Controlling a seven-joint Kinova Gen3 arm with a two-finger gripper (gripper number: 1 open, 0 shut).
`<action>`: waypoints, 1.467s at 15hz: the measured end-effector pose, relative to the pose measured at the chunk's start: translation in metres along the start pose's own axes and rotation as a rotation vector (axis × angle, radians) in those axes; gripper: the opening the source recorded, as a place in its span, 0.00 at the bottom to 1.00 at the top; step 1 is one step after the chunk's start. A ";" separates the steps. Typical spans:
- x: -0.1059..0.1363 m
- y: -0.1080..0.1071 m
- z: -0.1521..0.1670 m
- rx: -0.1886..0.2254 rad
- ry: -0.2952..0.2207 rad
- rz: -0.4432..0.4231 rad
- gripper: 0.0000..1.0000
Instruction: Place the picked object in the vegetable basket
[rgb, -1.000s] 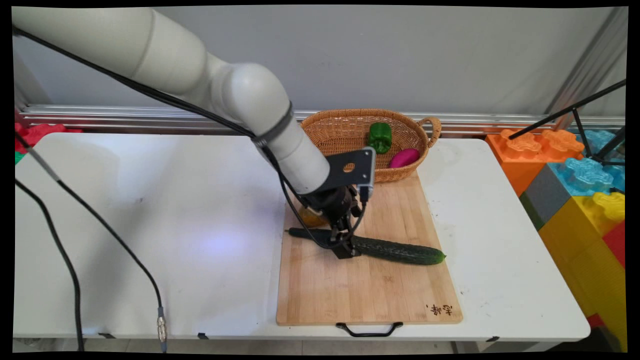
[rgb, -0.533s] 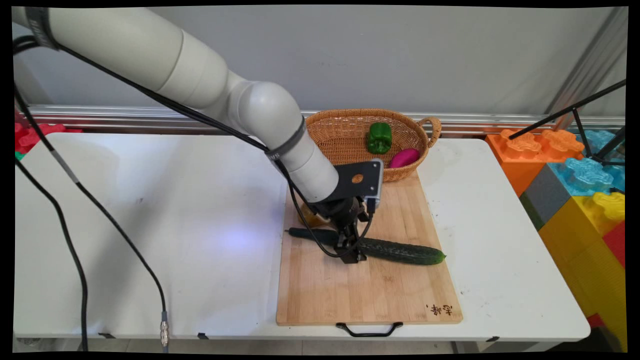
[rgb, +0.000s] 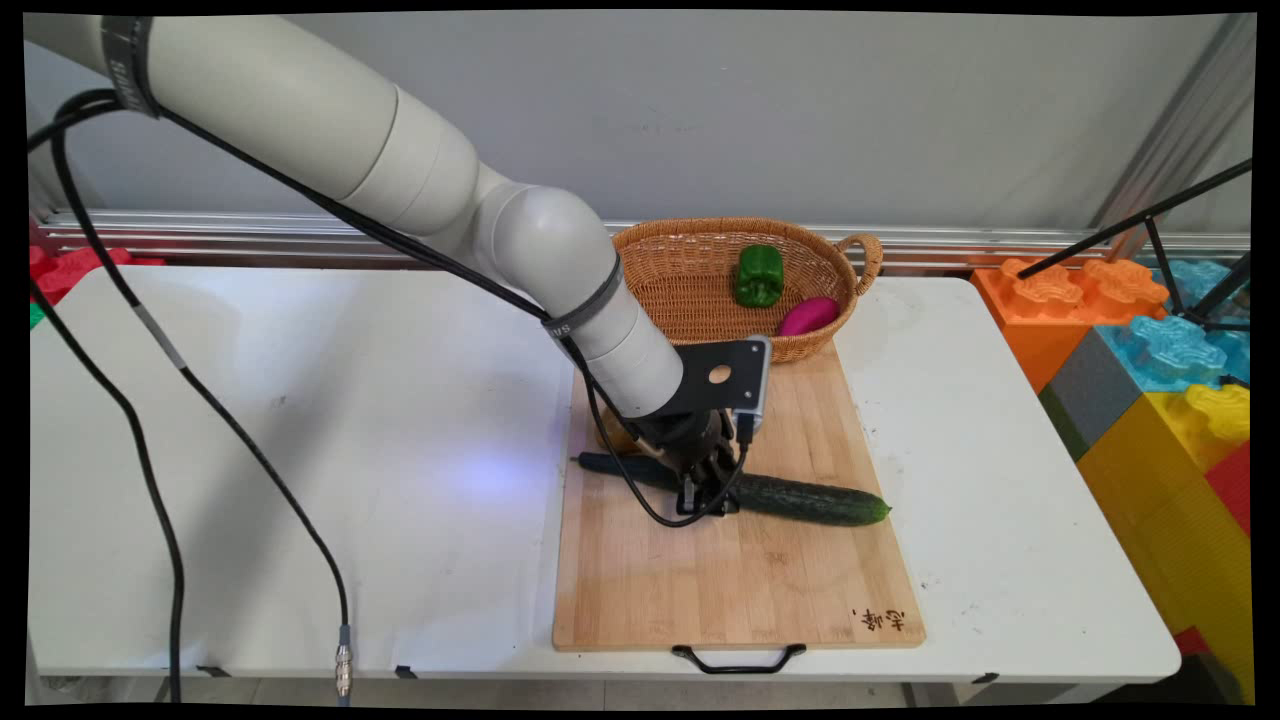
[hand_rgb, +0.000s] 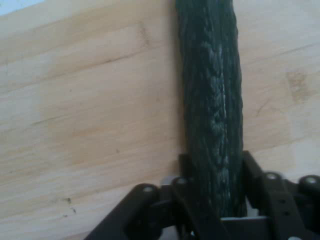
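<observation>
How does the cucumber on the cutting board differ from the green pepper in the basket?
The cucumber is long, slender and dark green; the green pepper is short, blocky and brighter green. The cucumber lies flat on the wooden cutting board, while the green pepper sits in the wicker basket beside a magenta item. The pincer straddles the cucumber, a finger on each side; the green pepper is untouched. Both are green vegetables.
</observation>
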 end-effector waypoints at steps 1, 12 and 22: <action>0.000 0.001 0.001 -0.002 0.001 0.000 0.00; 0.044 -0.009 -0.086 -0.020 0.107 -0.063 0.00; 0.056 -0.100 -0.158 0.229 0.175 -0.056 0.00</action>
